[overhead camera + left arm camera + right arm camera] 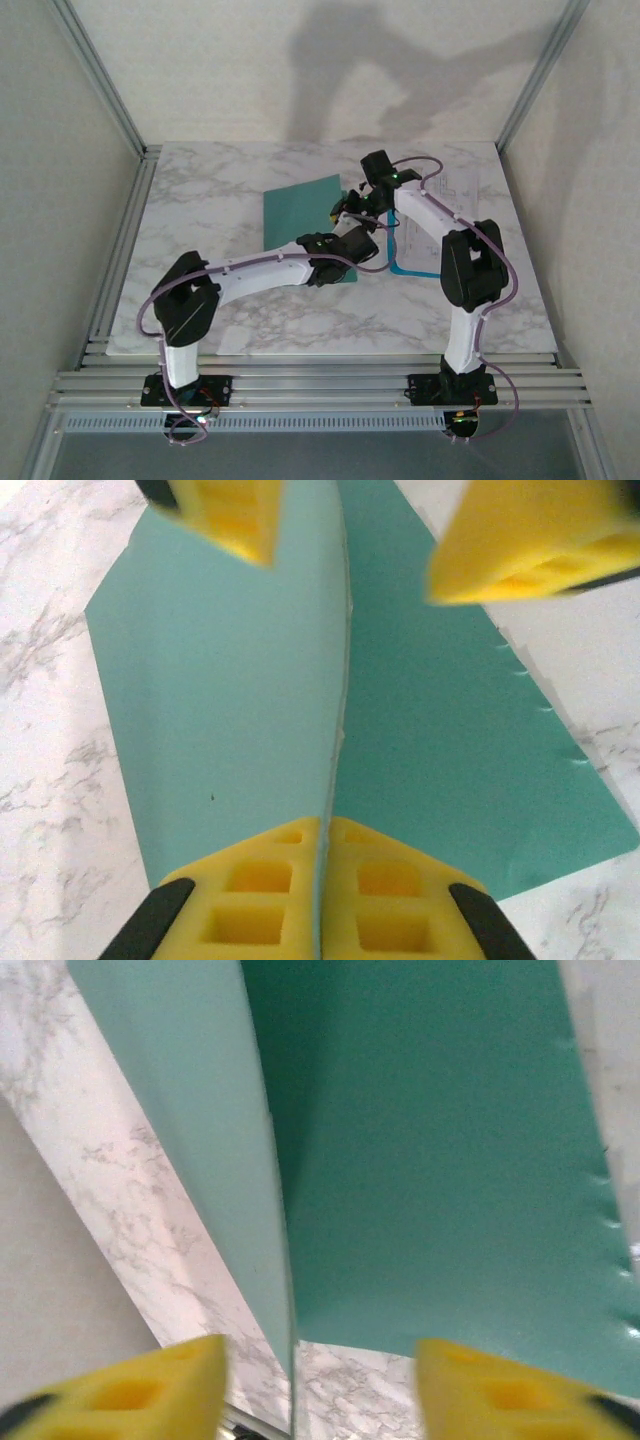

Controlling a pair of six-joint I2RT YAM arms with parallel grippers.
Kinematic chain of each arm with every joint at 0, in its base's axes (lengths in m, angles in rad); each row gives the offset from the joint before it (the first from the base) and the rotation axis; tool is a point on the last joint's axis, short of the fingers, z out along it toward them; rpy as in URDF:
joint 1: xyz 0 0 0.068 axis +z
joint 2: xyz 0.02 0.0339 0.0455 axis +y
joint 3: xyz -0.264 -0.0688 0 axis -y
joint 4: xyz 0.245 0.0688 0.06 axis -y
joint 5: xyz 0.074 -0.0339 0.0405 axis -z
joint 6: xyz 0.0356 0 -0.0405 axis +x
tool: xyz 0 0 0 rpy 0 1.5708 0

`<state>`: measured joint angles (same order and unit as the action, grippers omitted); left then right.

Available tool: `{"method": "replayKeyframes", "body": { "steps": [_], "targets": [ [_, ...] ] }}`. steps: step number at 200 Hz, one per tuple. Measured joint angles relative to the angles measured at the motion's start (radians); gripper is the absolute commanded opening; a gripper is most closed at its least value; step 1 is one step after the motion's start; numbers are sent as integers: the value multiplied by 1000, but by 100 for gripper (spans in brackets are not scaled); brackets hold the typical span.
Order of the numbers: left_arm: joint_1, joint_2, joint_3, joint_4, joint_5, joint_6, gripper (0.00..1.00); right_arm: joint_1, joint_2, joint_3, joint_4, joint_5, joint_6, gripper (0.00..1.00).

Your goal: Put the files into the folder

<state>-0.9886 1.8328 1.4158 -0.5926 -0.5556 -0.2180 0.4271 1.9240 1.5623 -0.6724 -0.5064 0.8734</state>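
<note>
Left gripper [322,830]: closed; I had my foam pads pinched flat on the near end of the folder's lifted cover [230,700], its edge running straight ahead from between them.

Right gripper [320,1352]: open; my pads stood apart on either side of the same edge, further along it. I could not tell whether either pad touched the card.

Folder [440,760]: directly in front of both grippers. Its lower leaf lay flat on the table [50,780], and the cover was tilted up off it, so the inside gaped to the right of my left pads.

How it would handle: thin card, which I judged light and easily bent. Held at one point, the cover would likely sag or curl, and a hard pinch could crease it.

Where to hold: on the free edge, with my two grips spread along it, and squeezed only lightly.

White sheets [470,195]: out to the right of my right gripper, flat on the table. I took them for the files. They looked flimsy and hard to pick up from flat.
</note>
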Motion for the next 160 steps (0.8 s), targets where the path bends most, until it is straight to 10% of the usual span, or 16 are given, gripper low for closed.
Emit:
{"method": "replayKeyframes", "body": {
  "steps": [68, 117, 160],
  "targets": [
    [20, -187, -113, 53, 10, -35, 0, -196, -367, -338, 284, 92, 103, 68],
    [31, -318, -223, 99, 20, -89, 0, -55, -146, -378, 346, 85, 158, 25],
    [60, -439, -308, 114, 33, -148, 0, 90, 105, -178, 292, 80, 158, 16]
  ]
}}
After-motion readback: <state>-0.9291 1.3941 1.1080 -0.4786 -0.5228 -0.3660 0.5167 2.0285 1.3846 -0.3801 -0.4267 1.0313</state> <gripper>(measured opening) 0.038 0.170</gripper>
